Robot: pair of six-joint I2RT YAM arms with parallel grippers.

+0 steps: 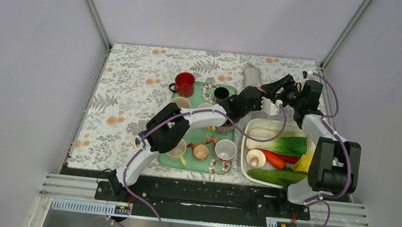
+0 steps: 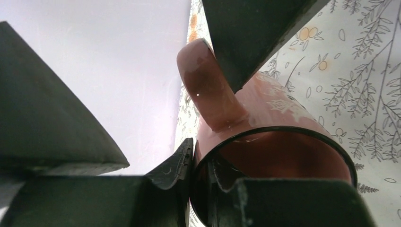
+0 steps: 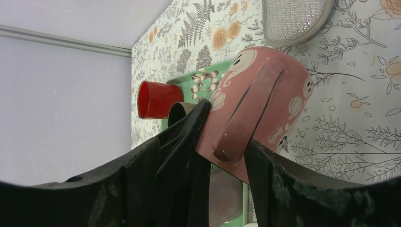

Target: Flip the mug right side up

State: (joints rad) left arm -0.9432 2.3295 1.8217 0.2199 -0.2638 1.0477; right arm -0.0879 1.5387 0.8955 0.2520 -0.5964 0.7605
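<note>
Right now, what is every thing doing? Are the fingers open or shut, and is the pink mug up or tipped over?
pink mug: tipped sideways, not upright yet.
left fingers: shut on the pink mug's edge.
right fingers: open, one each side of the handle.
white mug: standing mouth up on the tray.
white basket: full of vegetables.

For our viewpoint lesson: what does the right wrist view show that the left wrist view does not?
Right wrist only: a red cylindrical mug, a green floral tray, a grey sparkly pad. Both: the left claw pinching the rim of the pink ceramic mug, that mug's handle and the floral tablecloth.
</note>
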